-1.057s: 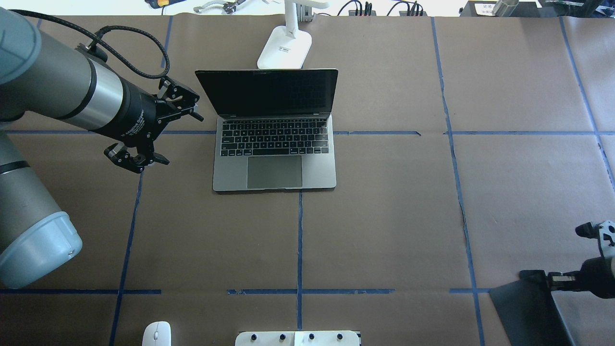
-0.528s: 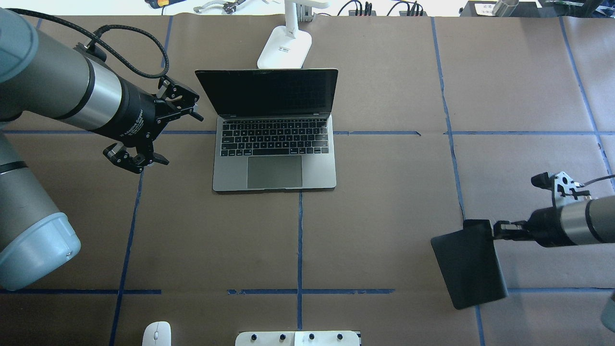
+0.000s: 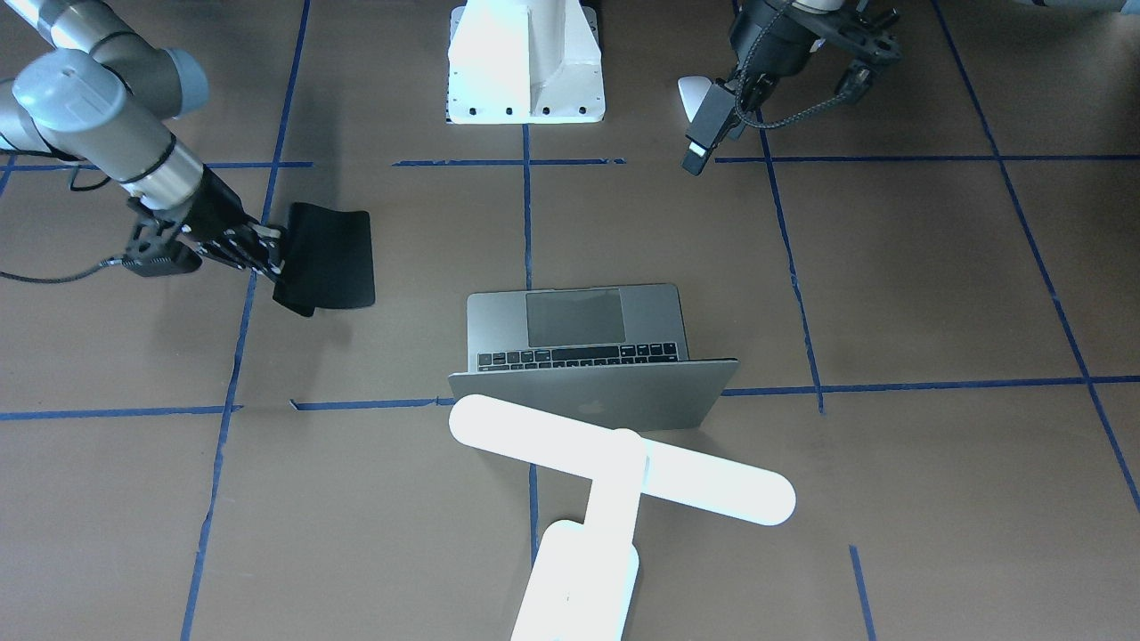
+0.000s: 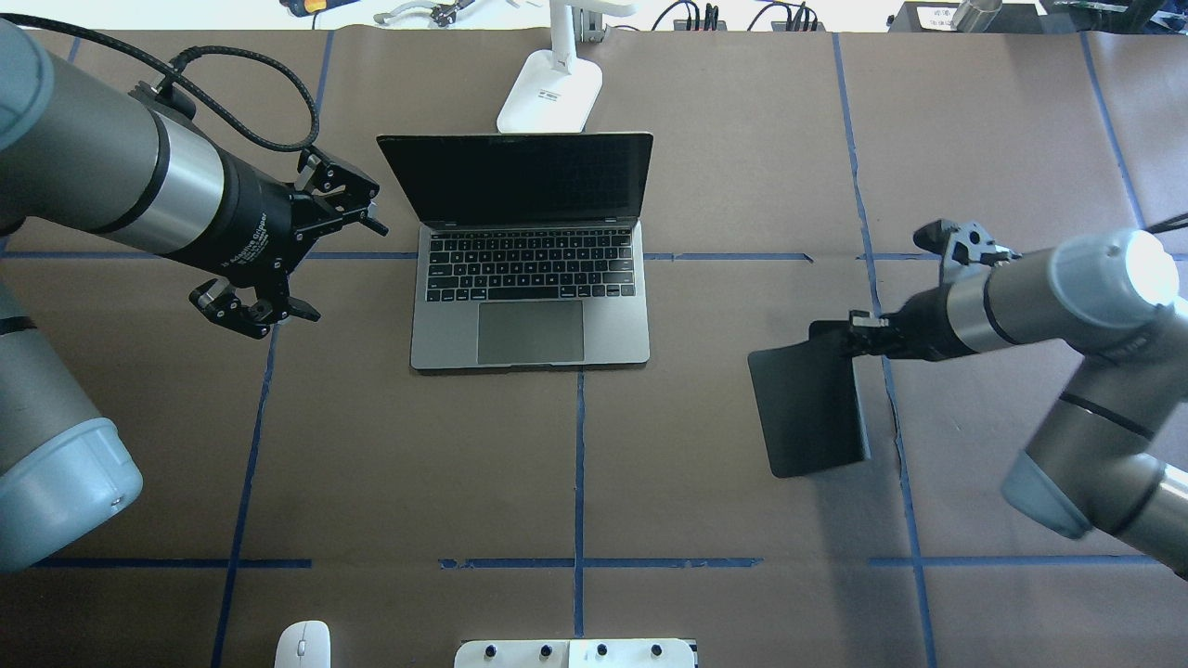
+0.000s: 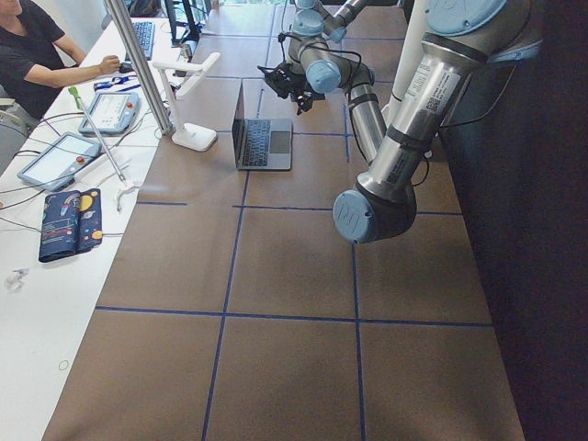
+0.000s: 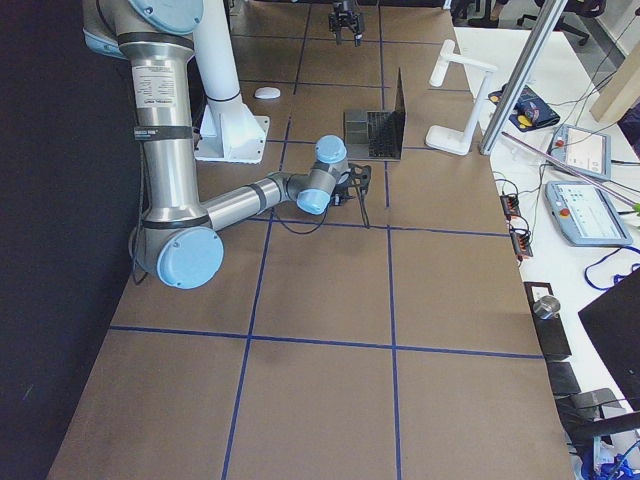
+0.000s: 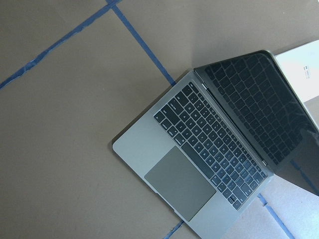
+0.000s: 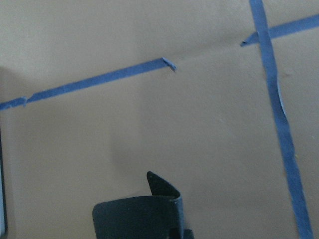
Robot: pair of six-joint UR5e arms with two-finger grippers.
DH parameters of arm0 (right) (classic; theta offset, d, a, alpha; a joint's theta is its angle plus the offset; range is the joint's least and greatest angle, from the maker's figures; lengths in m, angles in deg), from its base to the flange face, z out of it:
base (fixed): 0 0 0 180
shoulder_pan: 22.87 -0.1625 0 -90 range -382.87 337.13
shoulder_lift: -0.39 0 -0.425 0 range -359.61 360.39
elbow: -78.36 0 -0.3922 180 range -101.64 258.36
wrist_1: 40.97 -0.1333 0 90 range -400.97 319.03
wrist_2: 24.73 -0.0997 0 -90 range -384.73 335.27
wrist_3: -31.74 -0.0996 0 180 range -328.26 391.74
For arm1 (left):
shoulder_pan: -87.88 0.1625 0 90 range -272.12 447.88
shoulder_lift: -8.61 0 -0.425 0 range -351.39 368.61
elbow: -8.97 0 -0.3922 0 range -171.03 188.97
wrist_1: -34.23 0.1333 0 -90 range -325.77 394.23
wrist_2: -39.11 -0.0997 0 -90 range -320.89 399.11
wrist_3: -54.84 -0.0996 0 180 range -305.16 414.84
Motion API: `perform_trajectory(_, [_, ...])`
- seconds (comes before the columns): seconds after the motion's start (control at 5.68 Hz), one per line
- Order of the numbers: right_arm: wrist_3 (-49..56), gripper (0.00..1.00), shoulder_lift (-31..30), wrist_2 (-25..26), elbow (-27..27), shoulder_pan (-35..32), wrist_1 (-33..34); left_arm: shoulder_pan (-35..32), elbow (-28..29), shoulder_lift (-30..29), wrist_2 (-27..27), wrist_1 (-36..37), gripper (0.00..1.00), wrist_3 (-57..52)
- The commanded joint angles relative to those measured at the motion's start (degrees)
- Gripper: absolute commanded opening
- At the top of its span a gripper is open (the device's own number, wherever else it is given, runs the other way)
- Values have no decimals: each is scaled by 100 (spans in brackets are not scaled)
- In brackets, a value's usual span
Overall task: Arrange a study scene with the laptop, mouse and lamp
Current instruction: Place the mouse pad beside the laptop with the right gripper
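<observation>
The laptop [image 4: 529, 278] stands open in the middle of the table, screen dark; it also shows in the left wrist view [image 7: 214, 164]. The glowing lamp [image 3: 623, 458] stands behind it, its base [image 4: 549, 93] at the far edge. The white mouse [image 4: 302, 643] lies at the near left edge. My left gripper [image 4: 345, 271] is open and empty, hovering just left of the laptop. My right gripper [image 4: 858, 339] is shut on the edge of a black mouse pad [image 4: 807, 408], held right of the laptop; the pad's edge curls in the right wrist view [image 8: 139, 216].
The white robot pedestal [image 4: 575, 654] sits at the near middle edge. Blue tape lines cross the brown table cover. A side bench with tablets and cables [image 5: 55, 161] runs beyond the far edge, with a person seated there.
My right arm has carried the mouse pad from the near right corner up and left toward the laptop. My left gripper has stayed in place, still open.
</observation>
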Motion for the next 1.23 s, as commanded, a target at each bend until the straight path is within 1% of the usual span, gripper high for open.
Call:
perform_trajectory(0.0, [-9,0,1006,-7,-966,-265,132,0,-12,13,-6,34,100,0])
perform_trajectory(0.18, [-17,0,1341,-7,-1283,-344,132,0,-12,5,-6,34,100,0])
perform_trajectory(0.53, [-9,0,1615,-7,-1566,-415,132,0,-12,5,-6,61,100,0])
perform_trajectory(0.7, [44,12,1625,-7,-1567,-398,132,0,-12,22,-6,61,100,0])
perform_trajectory(0.88, [-8,99,1678,1,-1576,-372,141,9,-21,222,-15,61,100,-270])
perform_trajectory(1.06, [9,100,1704,-16,-1550,-389,149,26,-152,625,-32,61,100,-1056])
